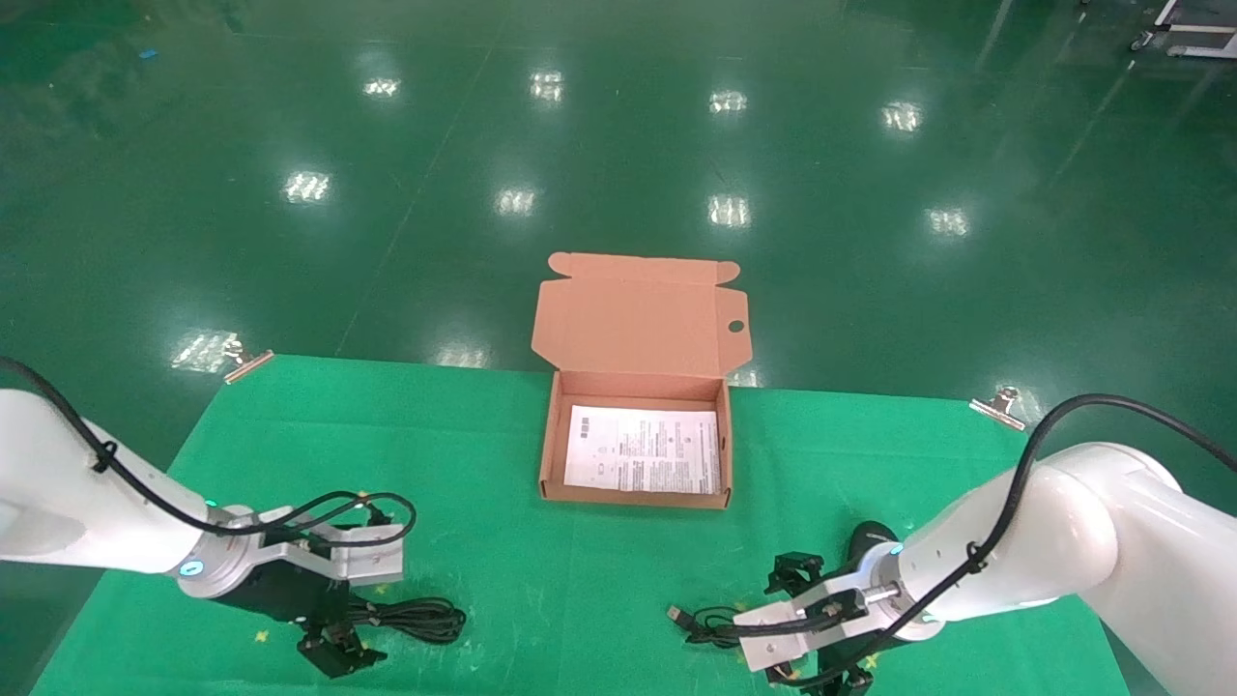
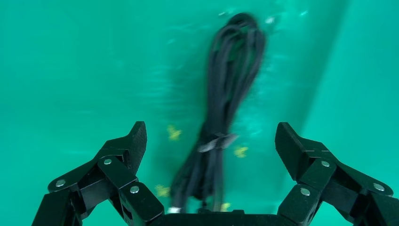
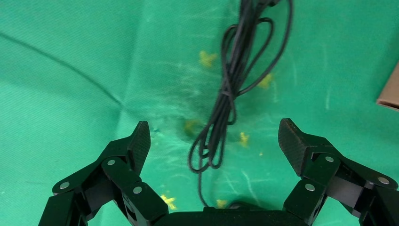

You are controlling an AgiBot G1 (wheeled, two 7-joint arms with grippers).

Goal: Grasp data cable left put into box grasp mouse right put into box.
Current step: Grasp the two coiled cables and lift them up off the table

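Note:
The data cable (image 1: 417,619) lies as a black bundle on the green cloth at the front left. My left gripper (image 1: 333,646) hangs over it, open. In the left wrist view the data cable (image 2: 226,108) runs between the spread fingers of the left gripper (image 2: 210,141), untouched. The mouse (image 1: 867,541) sits at the front right, mostly hidden by my right wrist. Its cord (image 1: 698,623) trails left, and shows in the right wrist view (image 3: 230,89). My right gripper (image 1: 819,626) (image 3: 214,139) is open over the cord. The box (image 1: 549,454) stands open at mid-table.
A printed white sheet (image 1: 643,449) lies in the box, and the lid (image 1: 638,314) leans back beyond the table's far edge. Metal clips (image 1: 246,362) (image 1: 1000,406) hold the cloth at the far corners. A corner of the box (image 3: 390,89) shows in the right wrist view.

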